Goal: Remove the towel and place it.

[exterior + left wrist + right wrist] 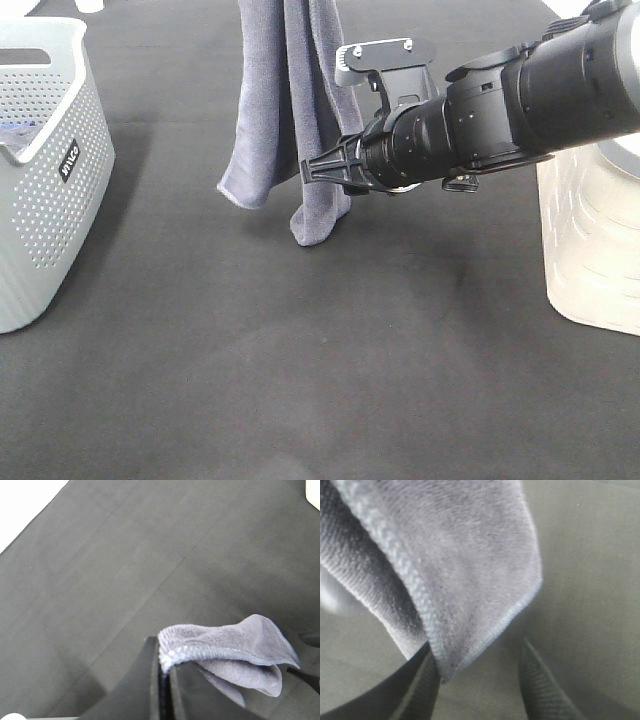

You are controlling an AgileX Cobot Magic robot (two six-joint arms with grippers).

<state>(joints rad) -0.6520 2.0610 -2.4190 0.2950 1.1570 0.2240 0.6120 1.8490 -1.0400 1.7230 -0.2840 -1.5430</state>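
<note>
Dark, near-black matting covers the tabletop (300,380), which carries two baskets. One is a grey basket (50,160) with perforated walls and a small black label (68,160), at the left edge of the high view. The other is a cream basket (590,240) at the right edge, well apart from the first. One towel (290,100) hangs between them, a grey-lavender cloth in long vertical folds. Its top runs out of the high view, and its two lowest ends dangle just above the tabletop without clearly touching it. Two arms are at work, though only one shows in the high view. The left end effector (163,670) appears only in its own wrist view. There its two dark fingers are clenched together on the stitched hem of the towel (225,645), with the rest of the cloth bunched beside them over bare matting. The right arm reaches in from the right side across the middle, and the right end effector (312,170) meets the hanging cloth low down, at its right fold. In the right wrist view the two fingers of the right end effector (479,652) stand apart, released. One hemmed corner of the towel (460,555) hangs down against one finger, and the other finger stands clear of the cloth, so nothing is clamped there.
</note>
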